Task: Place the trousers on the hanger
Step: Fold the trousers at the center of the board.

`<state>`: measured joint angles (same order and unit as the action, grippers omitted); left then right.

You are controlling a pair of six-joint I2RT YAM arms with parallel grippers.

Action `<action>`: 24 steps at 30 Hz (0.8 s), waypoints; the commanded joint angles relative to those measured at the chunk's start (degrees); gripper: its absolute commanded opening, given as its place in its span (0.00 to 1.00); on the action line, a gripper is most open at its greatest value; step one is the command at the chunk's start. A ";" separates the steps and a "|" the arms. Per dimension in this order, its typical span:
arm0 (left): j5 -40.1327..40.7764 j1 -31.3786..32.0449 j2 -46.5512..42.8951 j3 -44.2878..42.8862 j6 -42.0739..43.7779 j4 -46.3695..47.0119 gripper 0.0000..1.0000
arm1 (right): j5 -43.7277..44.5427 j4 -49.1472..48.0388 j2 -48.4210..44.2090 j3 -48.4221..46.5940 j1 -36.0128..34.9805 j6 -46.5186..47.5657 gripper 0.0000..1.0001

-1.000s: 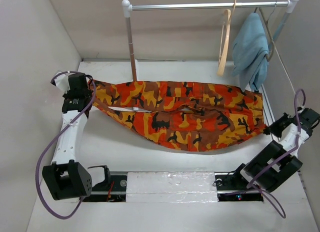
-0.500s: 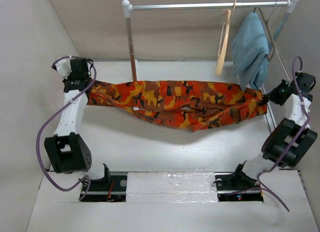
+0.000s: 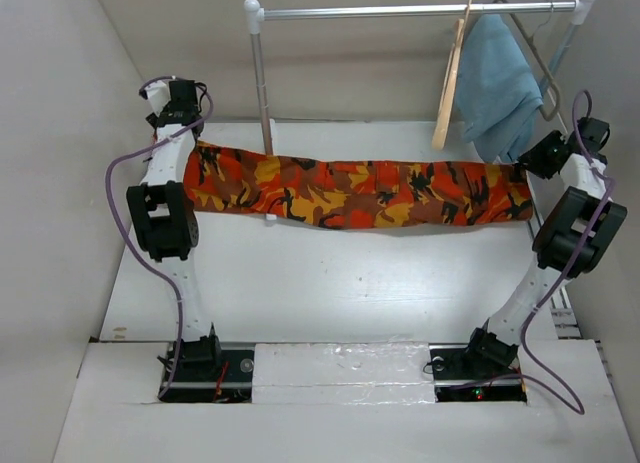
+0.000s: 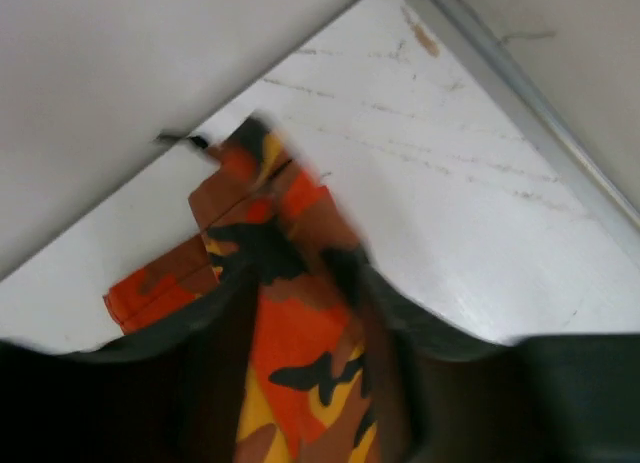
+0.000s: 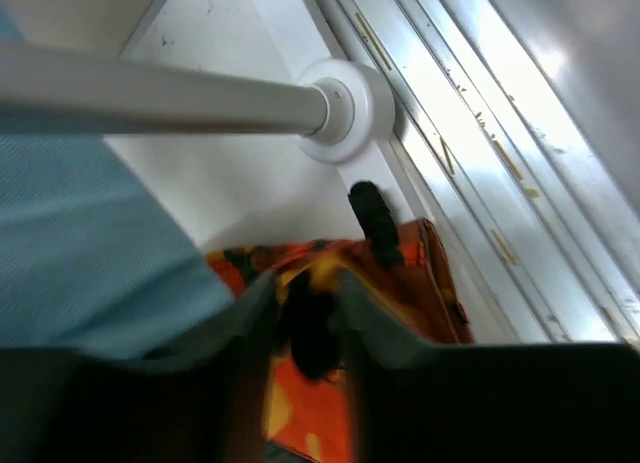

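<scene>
Between left pincer (image 3: 186, 135), right pincer (image 3: 528, 169), one trousers (image 3: 360, 191)

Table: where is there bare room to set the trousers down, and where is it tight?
Widest bare patch: table between the stretched trousers and the arm bases. A narrower strip lies behind the trousers, from rack post to hanger. Crowded: back right corner, where hanger, blue cloth and right gripper sit close.

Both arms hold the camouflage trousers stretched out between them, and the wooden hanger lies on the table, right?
Not quite. In the top view the wooden hanger hangs from the metal rail. The trousers are indeed stretched between the left gripper and right gripper.
</scene>
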<state>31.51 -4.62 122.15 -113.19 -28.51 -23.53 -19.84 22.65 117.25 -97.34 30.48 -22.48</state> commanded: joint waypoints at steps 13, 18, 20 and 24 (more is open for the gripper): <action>-8.11 -1.88 -26.95 35.38 -3.56 5.24 0.64 | -2.50 -11.14 -17.74 19.62 0.63 2.35 0.66; -19.37 -2.58 -28.20 44.35 -6.02 6.39 0.63 | -1.61 -13.78 -27.93 33.23 1.69 2.97 0.63; -22.17 -2.58 -26.36 45.07 -6.90 6.57 0.63 | -1.70 -14.74 -30.05 36.41 3.88 2.97 0.59; -24.65 -2.58 -23.80 45.42 -8.22 6.65 0.54 | -4.15 -15.80 -33.58 42.75 7.05 4.19 0.58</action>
<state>11.49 -7.46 97.67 -68.51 -34.68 -18.55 -22.24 10.44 85.14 -57.14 35.70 -19.99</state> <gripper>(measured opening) 0.559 0.571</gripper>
